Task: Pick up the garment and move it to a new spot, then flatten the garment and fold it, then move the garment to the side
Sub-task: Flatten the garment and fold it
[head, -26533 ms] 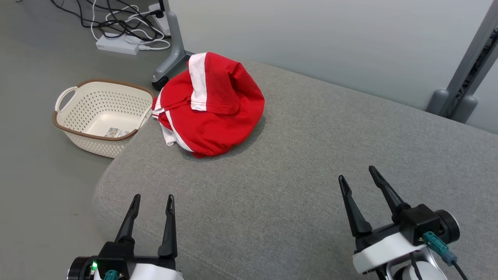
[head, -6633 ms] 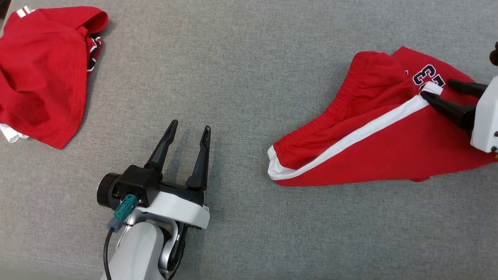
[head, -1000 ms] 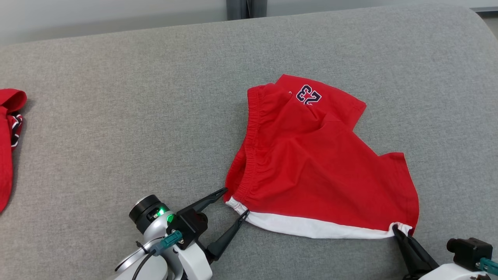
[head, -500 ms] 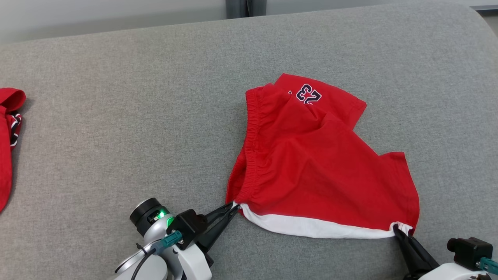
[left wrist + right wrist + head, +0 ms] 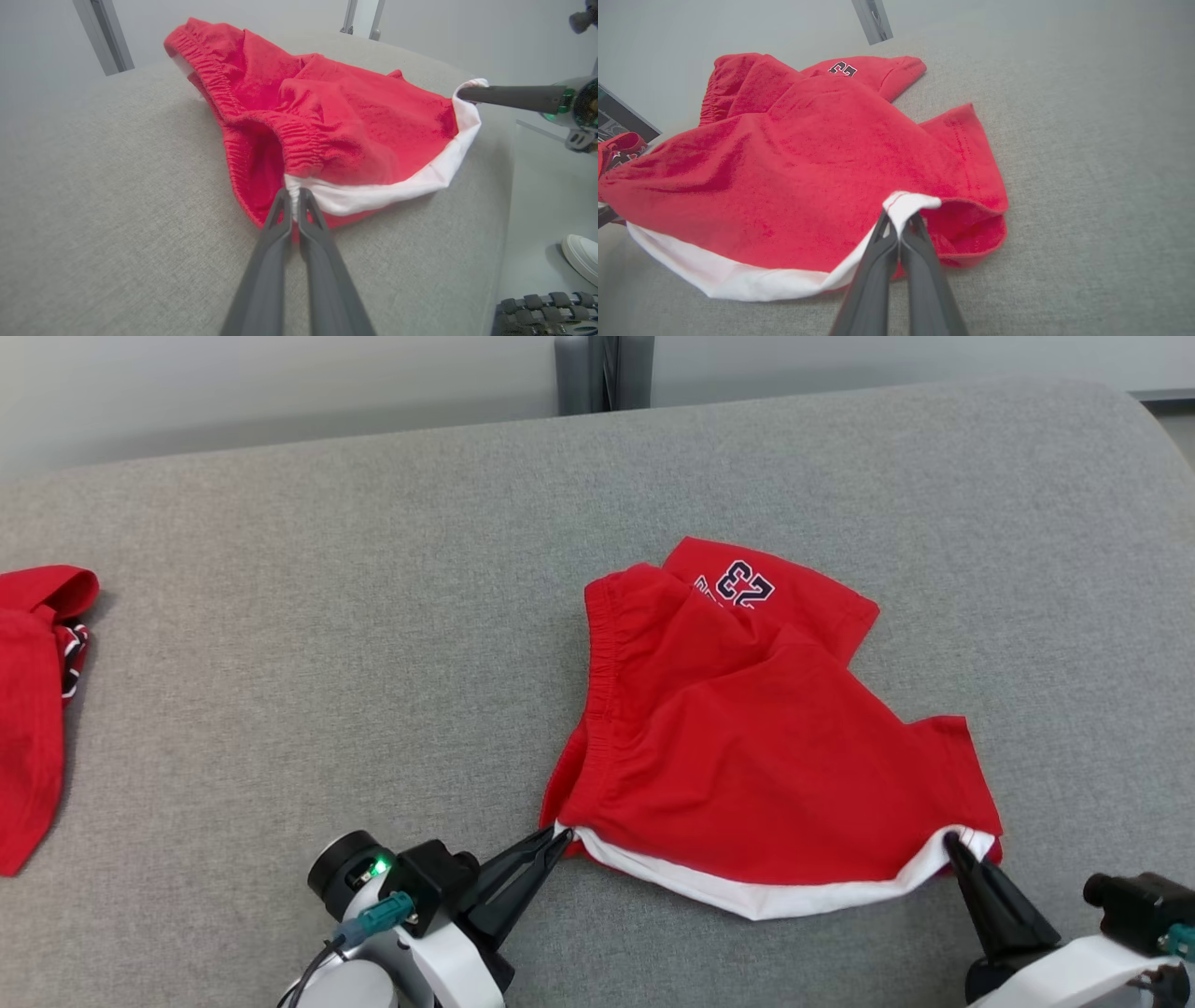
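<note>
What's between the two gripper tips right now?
Head view: the white stripe of the red shorts sags between the left gripper and the right gripper, each shut on one end, with grey cushion beneath.

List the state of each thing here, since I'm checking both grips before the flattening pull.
red shorts: crumpled, not flat, white-striped edge sagging between the two grippers
left gripper: shut on the shorts' waistband corner
right gripper: shut on the shorts' hem corner
second red garment: bunched at the far left, untouched
</note>
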